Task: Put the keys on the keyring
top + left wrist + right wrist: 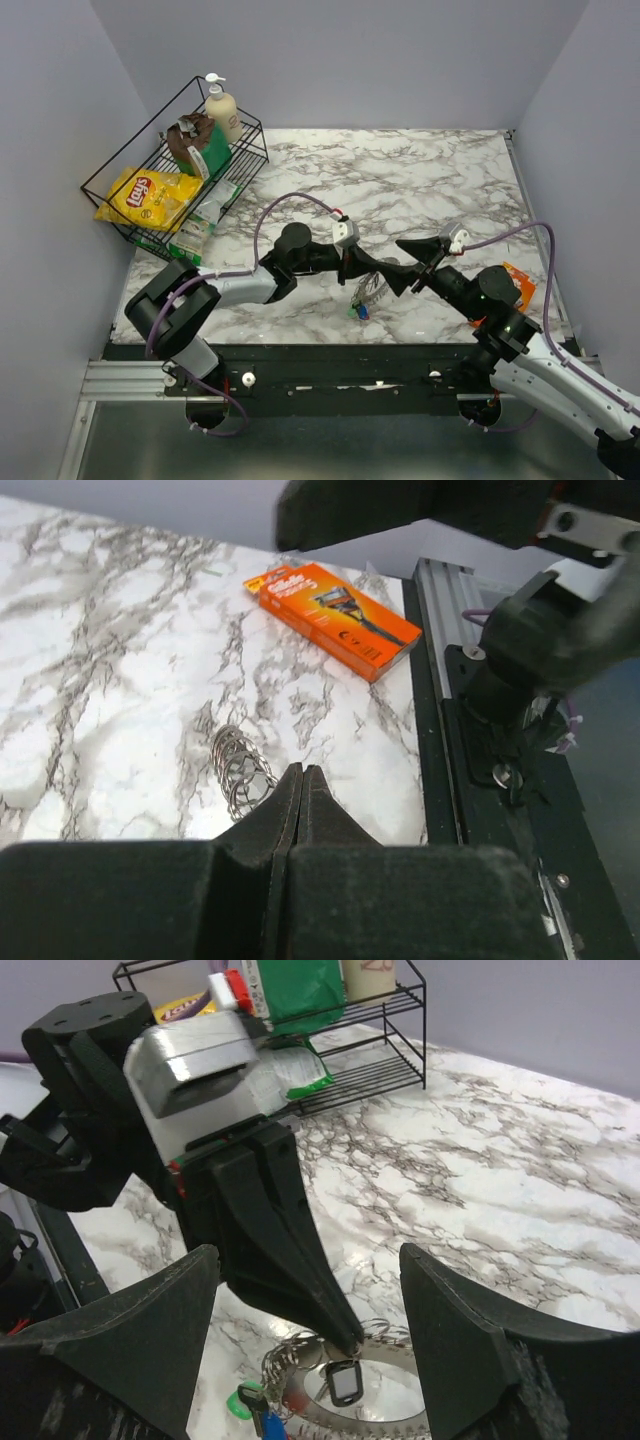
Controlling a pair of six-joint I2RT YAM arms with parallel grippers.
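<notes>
The keyring [400, 1428], a toothed silvery hoop, hangs from my left gripper above the marble, with a bunch of small split rings [240, 768] at its side. A black key [345, 1382] hangs at the tip of my left gripper [350, 1343], whose jaws are shut on the key's top. A green key [243, 1401] and a blue key [268, 1426] hang from the hoop. My right gripper [308, 1255] is open, with its fingers on either side of the left gripper's tip and the hoop. In the top view both grippers meet over the keyring [368, 290].
An orange razor box [335, 605] lies near the table's right front edge, beside the right arm's base. A black wire basket [135, 205] with chips, bags and a soap bottle stands at the back left. The table's front rail [440, 680] is close by.
</notes>
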